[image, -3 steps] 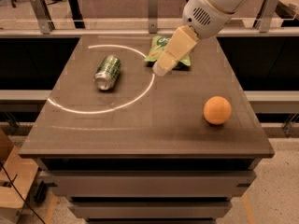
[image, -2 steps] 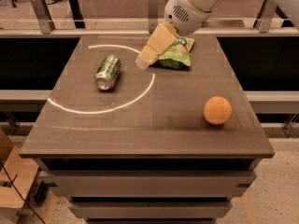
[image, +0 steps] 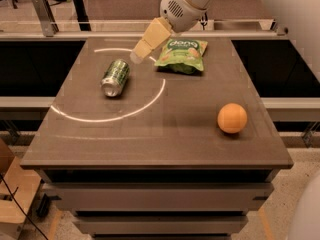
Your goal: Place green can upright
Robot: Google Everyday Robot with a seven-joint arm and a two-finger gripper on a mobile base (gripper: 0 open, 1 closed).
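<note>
**Pincer (image: 136, 57) nr toppled can: approach step**

Hangs from white arm over back-left part of dark brown flat-topped table (image: 165, 144), tan tip angled down-left. Sits just behind & to right of small green-patterned metal drink can (image: 115, 77), apart from it, no contact. Open or shut: cannot tell from this angle. Nothing seen carried.

Can location: lying on its side on tabletop, left of centre, 1 silver end facing front-left, inside thin white arc (image: 163, 86) marked on surface. Not upright yet, so task not done.

Also on table: flat green snack bag (image: 181, 55) at back, just right of pincer; round orange ball (image: 232, 118) front-right, well apart from can.

Step in hand, as judged: reach-in, pre-grasp.

Next move prob. calls for:
- dropping lower & lining up across can's round body, not along its length
- clamping w/out rolling it
- lifting, tipping to vertical w/ 1 silver end down, setting on table, releasing

Risk: nudging can into a roll before grip is firm.

Vs 0.7 s ago: pincer shifted left & nearer can, clear of bag, bag now fully uncovered. Can, bag & ball unmoved.
</note>
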